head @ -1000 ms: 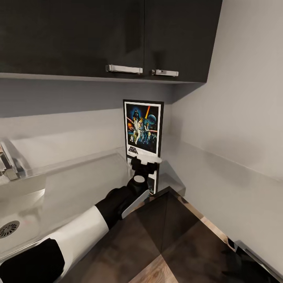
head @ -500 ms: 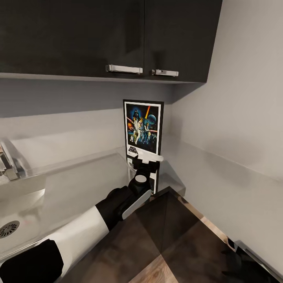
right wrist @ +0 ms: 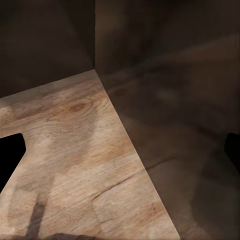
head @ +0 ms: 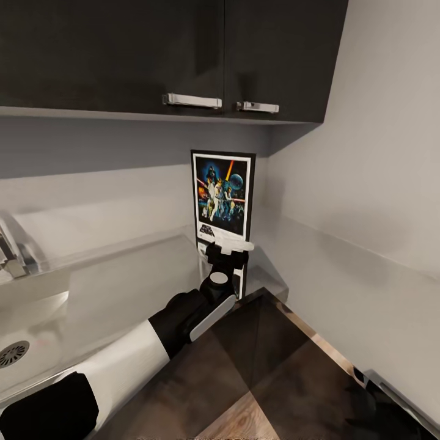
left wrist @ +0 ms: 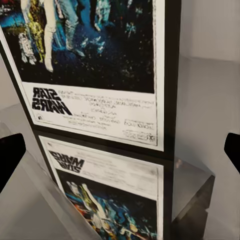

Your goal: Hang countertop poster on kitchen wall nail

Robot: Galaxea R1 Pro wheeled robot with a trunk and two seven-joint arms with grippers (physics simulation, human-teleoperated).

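The poster [head: 222,197] stands upright in the corner of the kitchen countertop [head: 342,287], leaning on the back wall. It has a black frame, a white border and colourful figure artwork. My left gripper [head: 227,247] hovers just in front of its lower edge, open, fingers spread to either side. In the left wrist view the poster [left wrist: 100,60] is close ahead with its reflection on the glossy top, and the left gripper [left wrist: 120,152] holds nothing. The right gripper [right wrist: 120,155] is open over wooden floor. The wall nails are out of view.
Dark upper cabinets [head: 183,55] with metal handles hang above the poster. A sink [head: 55,318] with a drain and a tap [head: 12,250] lies to the left. The pale side wall [head: 379,153] closes the corner on the right. Dark cabinet fronts [head: 263,348] drop below the counter edge.
The head view has shifted slightly, so everything sits a little higher in the picture. My left wrist has turned and the gripper has edged closer to the poster's lower edge.
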